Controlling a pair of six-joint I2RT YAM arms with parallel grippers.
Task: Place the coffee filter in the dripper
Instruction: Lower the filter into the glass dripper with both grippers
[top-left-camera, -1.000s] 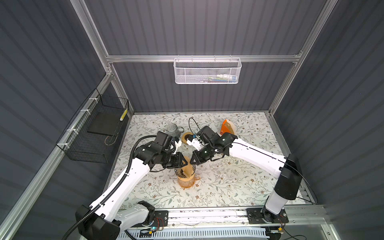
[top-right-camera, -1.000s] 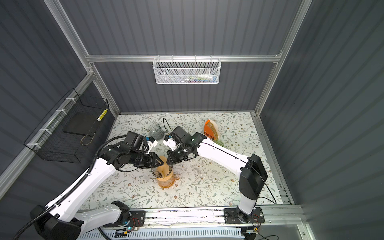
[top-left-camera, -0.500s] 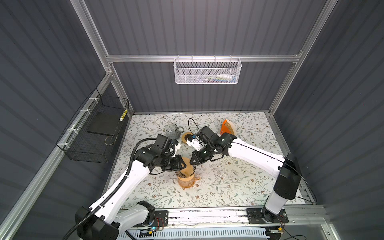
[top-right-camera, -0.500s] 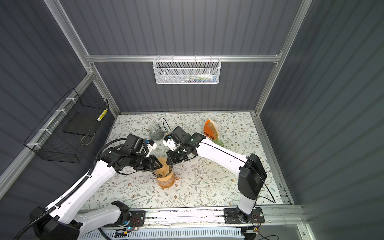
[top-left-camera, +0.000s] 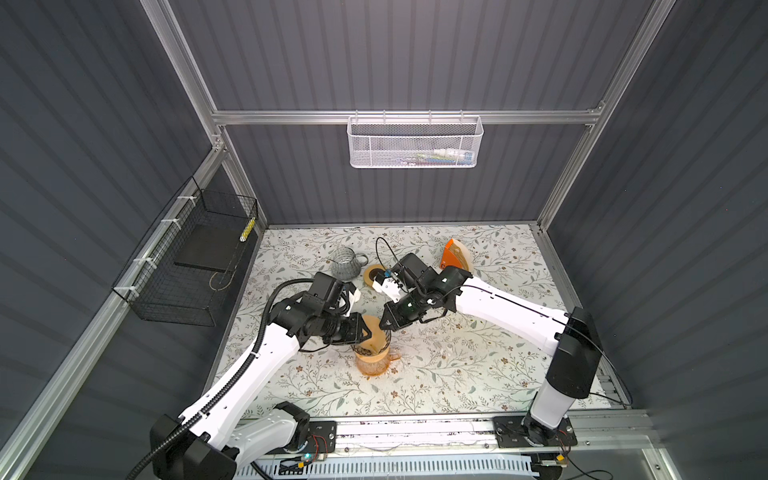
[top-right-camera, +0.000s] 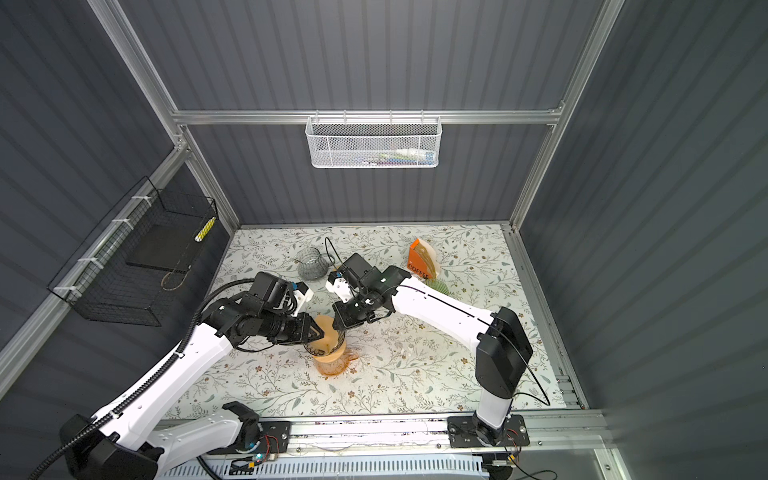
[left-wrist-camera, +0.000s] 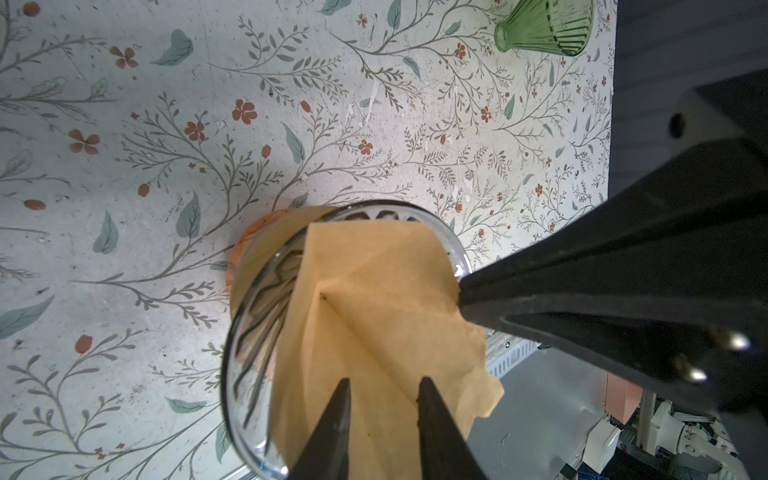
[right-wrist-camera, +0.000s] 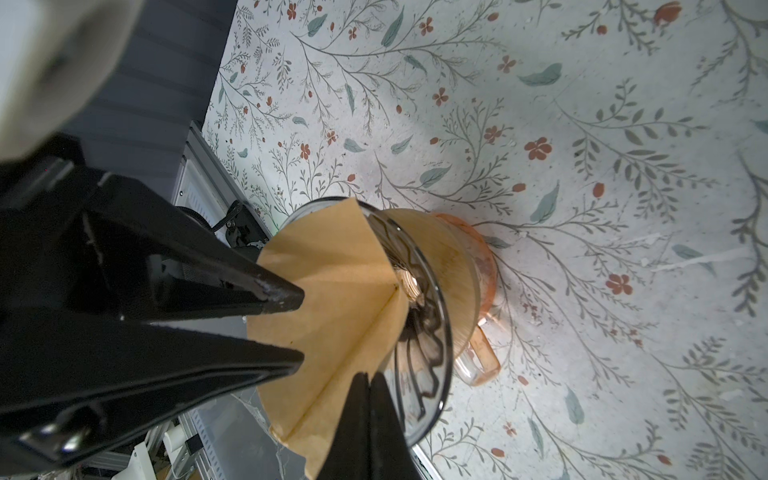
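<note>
The dripper (top-left-camera: 379, 341) (top-right-camera: 332, 347) is clear glass and sits on an orange cup (top-left-camera: 372, 365) in both top views. The tan paper coffee filter (left-wrist-camera: 374, 299) (right-wrist-camera: 332, 291) leans in it, its lower part inside the glass (left-wrist-camera: 257, 316) and its upper edge sticking out over the rim. My right gripper (right-wrist-camera: 368, 376) (top-left-camera: 384, 326) is shut on the filter's edge beside the dripper rim (right-wrist-camera: 428, 332). My left gripper (left-wrist-camera: 383, 384) (top-right-camera: 320, 332) comes in from the opposite side, open, its two fingers a little apart over the filter's face.
A glass pitcher (top-left-camera: 345, 266) and a round tan lid (top-left-camera: 374, 274) stand behind the arms. An orange filter holder (top-left-camera: 455, 259) is at the back right, with a green glass (left-wrist-camera: 544, 25) near it. A black wire basket (top-left-camera: 195, 266) hangs on the left wall.
The left gripper has shifted slightly down and leftward at the dripper's rim. The right gripper has held its place on the filter's edge.
</note>
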